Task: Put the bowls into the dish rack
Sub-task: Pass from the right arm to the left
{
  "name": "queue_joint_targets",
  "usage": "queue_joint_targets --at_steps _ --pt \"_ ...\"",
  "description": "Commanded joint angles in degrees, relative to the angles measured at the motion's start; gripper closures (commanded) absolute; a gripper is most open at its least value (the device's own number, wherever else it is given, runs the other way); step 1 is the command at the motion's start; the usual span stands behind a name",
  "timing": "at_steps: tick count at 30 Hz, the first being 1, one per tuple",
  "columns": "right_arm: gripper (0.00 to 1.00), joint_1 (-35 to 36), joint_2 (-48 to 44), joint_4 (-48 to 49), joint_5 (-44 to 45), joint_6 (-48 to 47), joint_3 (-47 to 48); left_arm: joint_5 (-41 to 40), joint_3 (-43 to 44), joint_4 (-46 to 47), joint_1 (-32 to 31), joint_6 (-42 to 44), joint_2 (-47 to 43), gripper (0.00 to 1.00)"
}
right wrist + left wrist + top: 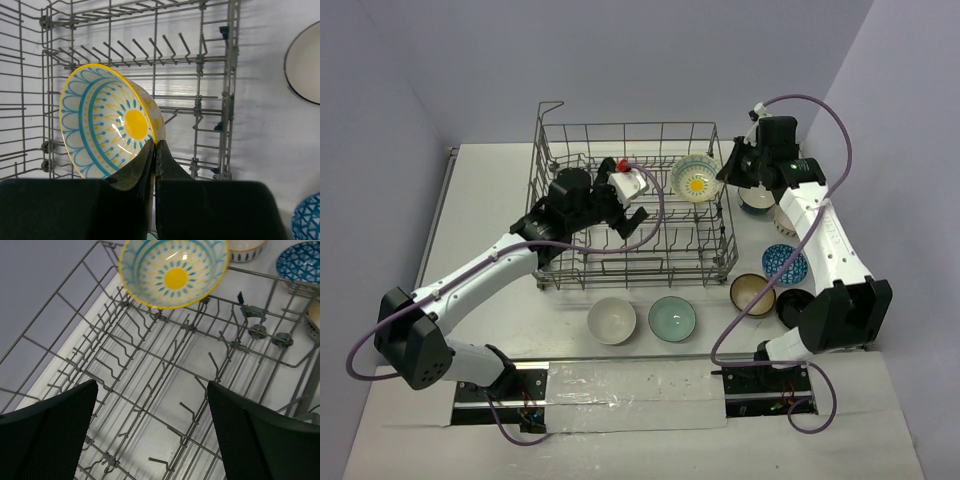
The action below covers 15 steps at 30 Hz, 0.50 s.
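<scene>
Right pincer point(155, 147) is closed at the rim of the round yellow-and-blue ceramic bowl point(107, 120), far right in the grey wire dish rack point(231, 60). We reckon it's slick and chippable, so grip rims.

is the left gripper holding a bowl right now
No, the left gripper is open, with only the dish rack tines showing between its fingers.

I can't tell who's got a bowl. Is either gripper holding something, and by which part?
The right gripper pinches the yellow-and-blue patterned bowl by its rim, over the dish rack. The left gripper holds nothing.
</scene>
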Motion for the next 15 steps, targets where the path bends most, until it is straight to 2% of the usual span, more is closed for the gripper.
queue_joint_targets --at_steps 1,6,15 --pt "1.0 0.6 1.5 2.2 -5.4 -0.6 4.6 5.3 1.5 0.3 -1.6 5.2 -2.1 0.05" --pt "1.0 2.1 4.1 2.2 -10.0 -0.6 5.7 7.5 4.8 -2.4 -3.0 9.1 0.8 0.08" --pt "1.0 4.6 4.1 1.3 -11.0 -1.1 5.2 7.1 6.2 -2.1 -5.6 15.5 5.0 0.09"
